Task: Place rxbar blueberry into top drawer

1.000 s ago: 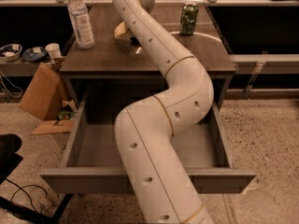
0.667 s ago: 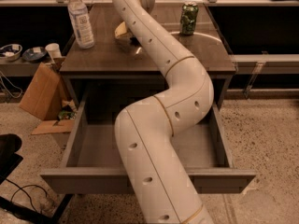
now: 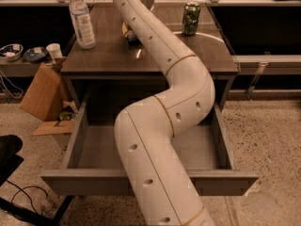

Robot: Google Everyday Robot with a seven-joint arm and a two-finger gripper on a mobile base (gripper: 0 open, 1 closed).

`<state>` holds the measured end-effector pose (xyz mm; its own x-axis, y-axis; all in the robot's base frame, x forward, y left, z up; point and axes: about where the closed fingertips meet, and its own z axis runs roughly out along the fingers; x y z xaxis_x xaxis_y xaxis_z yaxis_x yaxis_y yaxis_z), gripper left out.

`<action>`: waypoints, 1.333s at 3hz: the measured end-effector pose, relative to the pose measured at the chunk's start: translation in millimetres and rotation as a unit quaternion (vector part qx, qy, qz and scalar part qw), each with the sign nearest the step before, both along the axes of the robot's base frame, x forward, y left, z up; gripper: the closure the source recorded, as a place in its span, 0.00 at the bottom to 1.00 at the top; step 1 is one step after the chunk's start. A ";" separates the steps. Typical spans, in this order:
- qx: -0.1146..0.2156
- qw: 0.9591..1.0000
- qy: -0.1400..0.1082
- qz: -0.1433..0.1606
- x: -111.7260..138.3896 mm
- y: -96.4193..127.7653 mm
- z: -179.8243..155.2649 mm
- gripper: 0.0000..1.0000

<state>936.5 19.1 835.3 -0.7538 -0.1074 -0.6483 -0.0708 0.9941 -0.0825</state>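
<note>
My white arm reaches from the bottom of the camera view, over the open top drawer (image 3: 80, 145), to the far part of the cabinet top. My gripper (image 3: 130, 35) is low over the top at the back, mostly hidden behind my arm. Only a dark bit and a pale yellowish bit show beside the arm there. I cannot make out the rxbar blueberry; it is either hidden by the arm or is that dark bit. The drawer is pulled fully out, and the parts of its grey interior that show hold nothing.
A clear water bottle (image 3: 81, 19) stands at the back left of the brown cabinet top (image 3: 108, 60). A green can (image 3: 191, 19) stands at the back right. A cardboard box (image 3: 41, 94) leans on the floor to the left. A shelf with bowls (image 3: 11, 52) is further left.
</note>
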 end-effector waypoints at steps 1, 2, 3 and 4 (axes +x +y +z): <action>0.000 1.000 0.000 0.000 0.0 0.0 0.0 1.00; -0.024 1.000 0.003 -0.010 -11.6 -5.3 22.5 1.00; -0.076 0.996 0.025 -0.046 -56.4 -11.6 81.6 1.00; -0.103 0.990 0.058 -0.079 -97.2 -17.9 111.7 1.00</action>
